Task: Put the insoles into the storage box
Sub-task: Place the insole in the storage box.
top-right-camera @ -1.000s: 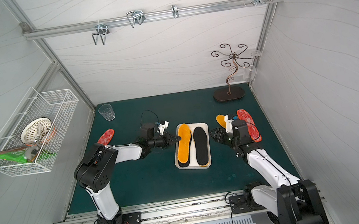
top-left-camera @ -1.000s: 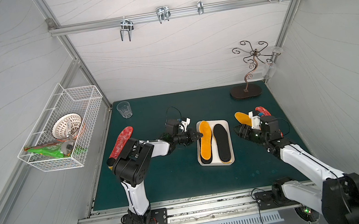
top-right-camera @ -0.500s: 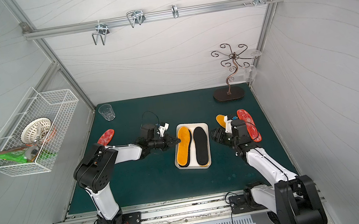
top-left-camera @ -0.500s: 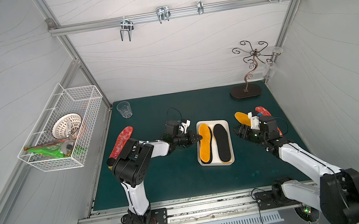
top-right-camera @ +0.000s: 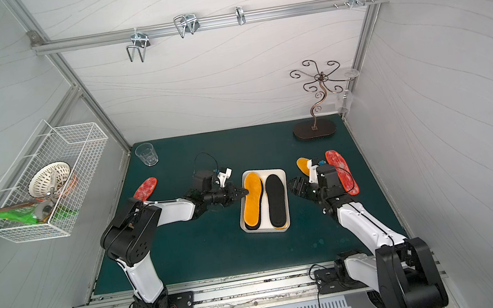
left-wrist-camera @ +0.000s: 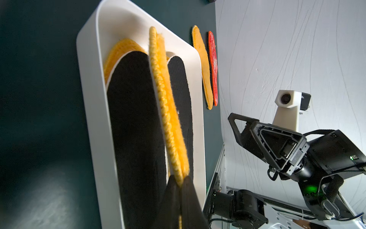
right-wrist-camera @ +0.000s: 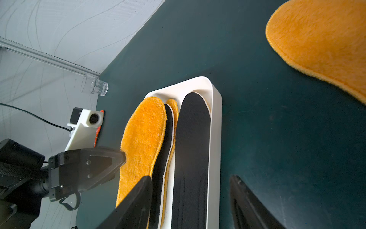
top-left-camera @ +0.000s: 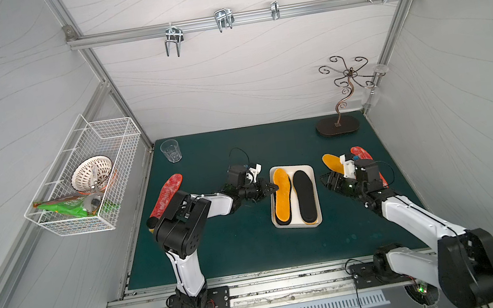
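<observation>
While my left end effector (top-left-camera: 273, 188) is pressed together on one long edge of an orange-yellow insole (top-left-camera: 283, 195), that insole lies tilted in the storage box (top-left-camera: 297, 225) at the middle of the tabletop (top-left-camera: 236, 249), over a black insole (left-wrist-camera: 134, 119). A second black insole (top-left-camera: 305, 195) lies flat alongside in the box. My right end effector (top-left-camera: 330, 182) hangs spread and empty just beside the box's opposite long wall. Near it on the tabletop, a loose orange-yellow insole (top-left-camera: 332, 163) and a red mottled insole (top-left-camera: 361, 154) lie side by side. Another red insole (top-left-camera: 167, 195) lies at the left side.
</observation>
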Robot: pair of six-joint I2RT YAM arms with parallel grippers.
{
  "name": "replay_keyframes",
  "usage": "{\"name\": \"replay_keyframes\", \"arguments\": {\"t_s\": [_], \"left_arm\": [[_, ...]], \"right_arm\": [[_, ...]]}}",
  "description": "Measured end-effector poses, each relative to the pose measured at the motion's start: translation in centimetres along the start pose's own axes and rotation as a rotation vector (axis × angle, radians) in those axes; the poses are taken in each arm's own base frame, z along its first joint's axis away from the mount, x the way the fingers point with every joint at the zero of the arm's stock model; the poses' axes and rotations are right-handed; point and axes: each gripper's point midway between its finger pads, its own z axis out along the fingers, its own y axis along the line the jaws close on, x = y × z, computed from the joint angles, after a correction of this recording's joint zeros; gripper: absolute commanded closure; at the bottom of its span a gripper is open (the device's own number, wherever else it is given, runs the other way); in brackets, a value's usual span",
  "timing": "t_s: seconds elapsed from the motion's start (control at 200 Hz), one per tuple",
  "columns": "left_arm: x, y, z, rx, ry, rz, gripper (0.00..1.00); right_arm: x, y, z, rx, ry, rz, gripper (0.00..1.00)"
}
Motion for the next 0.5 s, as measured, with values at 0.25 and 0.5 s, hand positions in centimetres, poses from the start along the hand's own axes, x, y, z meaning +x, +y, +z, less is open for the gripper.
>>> {"name": "replay_keyframes", "arguments": {"t_s": [0.25,0.5], "left_arm": [[0.0,0.8,0.0,-0.037,-0.009,-0.01,0.75],[0.9,2.1,-0.3,-0.115,0.016,-0.023,0.66]], "right_arm": [[0.1,0.1,0.0,-0.002,0.002,-0.002,0.34],[0.1,0.2,0.1,-0.004,0.004,-0.005,0.34]]}}
